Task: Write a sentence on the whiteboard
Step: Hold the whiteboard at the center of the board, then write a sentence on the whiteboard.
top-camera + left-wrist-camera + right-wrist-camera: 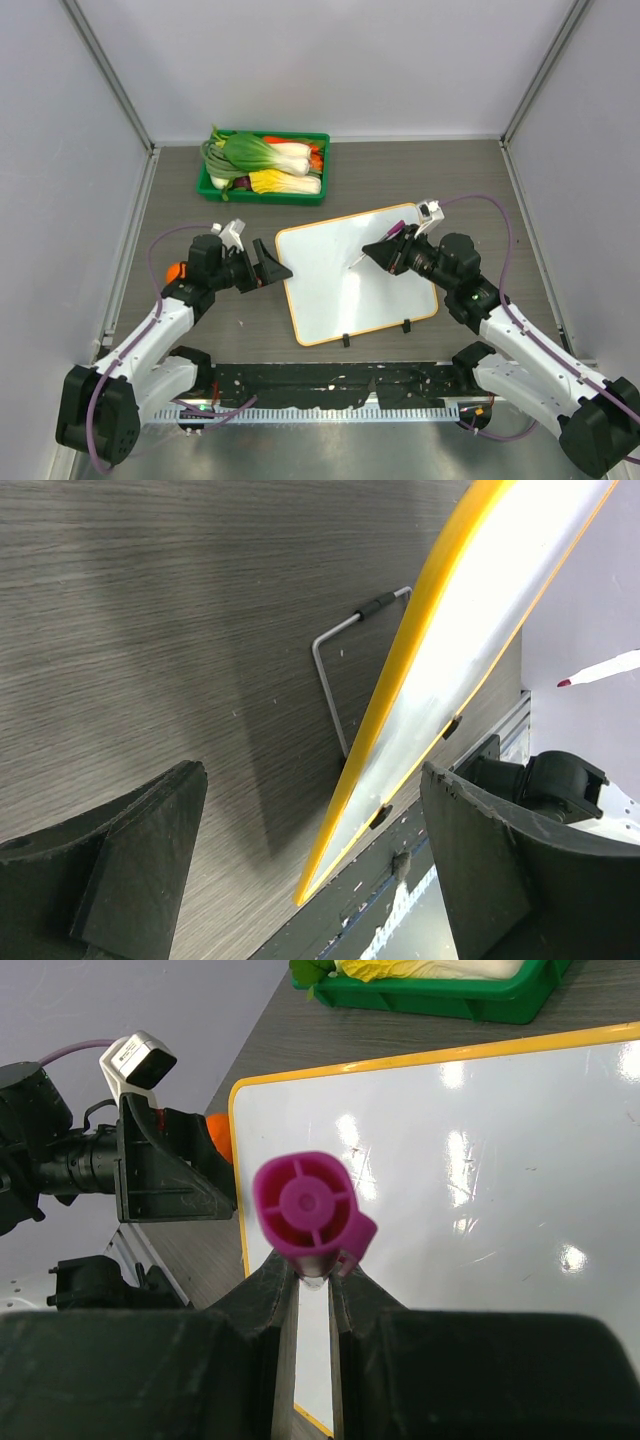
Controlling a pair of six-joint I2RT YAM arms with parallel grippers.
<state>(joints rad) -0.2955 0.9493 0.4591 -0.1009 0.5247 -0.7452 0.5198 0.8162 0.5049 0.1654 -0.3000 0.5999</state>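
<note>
- whiteboard (pixel 345 295): glossy white face, orange-yellow rim, two black feet
- marker (pixel 305 1205): magenta-purple butt end; left wrist view shows a white barrel with a dark red tip
- tray (pixel 262 197): bright green
- bok choy (pixel 262 152): dark green leaves, white stalks
- yellow vegetable (pixel 283 182): pale yellow
- bench (pixel 450 180): grey-brown, fine wood-grain streaks
- left end effector (pixel 275 262), right end effector (pixel 380 250): matte black
- left arm (pixel 150 335), right arm (pixel 530 345): white shells, black joints
- cable (pixel 480 198): purple
- small object (pixel 176 270) beside the left arm: orange
- wall (pixel 350 60): pale lavender-grey, plain
</note>
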